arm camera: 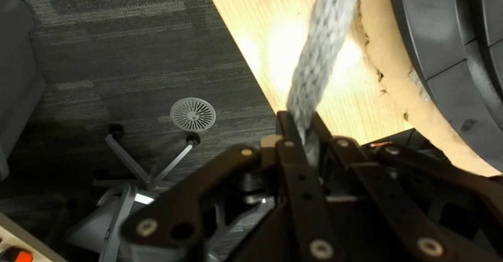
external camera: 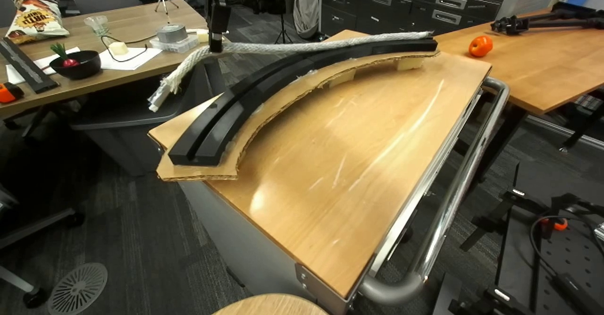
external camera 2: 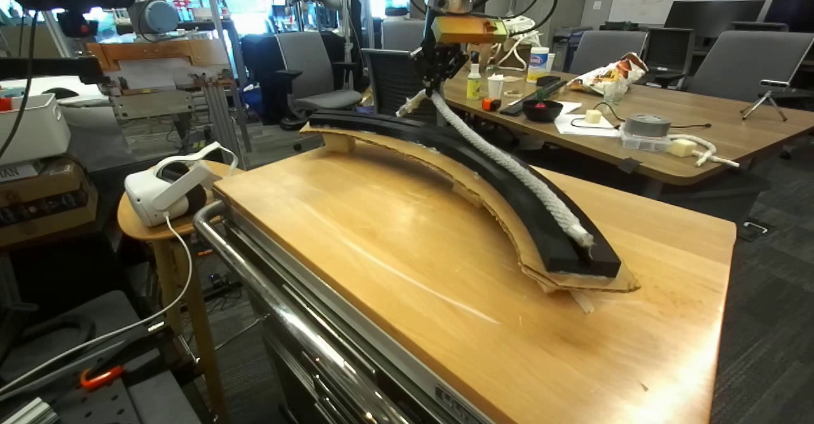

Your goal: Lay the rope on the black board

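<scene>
Across the wooden bench (external camera: 368, 140) sweeps the black board (external camera 2: 477, 164), one smooth arc with ridges running its length. And over it goes the rope (external camera: 292, 48): in both exterior views its loose end seems to rest on one end of that arc, and from there it climbs, nearly straight, while the black board curves away beneath. At the top of the slope come the fingers (arm camera: 292, 154), clamped on the rope close to its other end, and everything turns on where they hang: higher than the black board, off to one side, seemingly just outside its outer bend. So the held stretch, by the look of it, must swing inward and down, trading that straight line for the curve. And past the fingers droops a short frayed tail, which will likely want guiding onto the arc too!
</scene>
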`<state>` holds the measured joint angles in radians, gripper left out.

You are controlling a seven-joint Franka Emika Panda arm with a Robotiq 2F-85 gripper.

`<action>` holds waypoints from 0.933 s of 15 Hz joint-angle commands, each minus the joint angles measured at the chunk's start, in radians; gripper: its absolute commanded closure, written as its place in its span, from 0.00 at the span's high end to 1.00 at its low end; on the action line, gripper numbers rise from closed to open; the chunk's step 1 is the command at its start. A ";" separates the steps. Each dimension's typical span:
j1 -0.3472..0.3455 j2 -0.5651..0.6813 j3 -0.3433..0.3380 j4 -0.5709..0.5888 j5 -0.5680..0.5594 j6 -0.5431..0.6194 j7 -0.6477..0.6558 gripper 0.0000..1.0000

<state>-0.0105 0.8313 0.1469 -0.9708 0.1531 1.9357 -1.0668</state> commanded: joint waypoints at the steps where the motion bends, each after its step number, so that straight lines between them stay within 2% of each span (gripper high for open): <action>1: -0.042 -0.054 0.048 -0.082 0.067 0.050 -0.073 0.11; 2: -0.053 -0.060 0.059 -0.098 0.078 0.046 -0.107 0.14; 3: -0.063 -0.067 0.069 -0.115 0.084 0.038 -0.139 0.03; 4: -0.076 -0.078 0.079 -0.139 0.092 0.028 -0.174 0.06; 6: -0.103 -0.101 0.095 -0.188 0.107 0.016 -0.240 0.00; 9: -0.157 -0.142 0.114 -0.272 0.176 0.037 -0.330 0.03; 14: -0.231 -0.214 0.104 -0.394 0.292 0.042 -0.479 0.03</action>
<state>-0.1933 0.7026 0.2387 -1.2443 0.3703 1.9519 -1.4564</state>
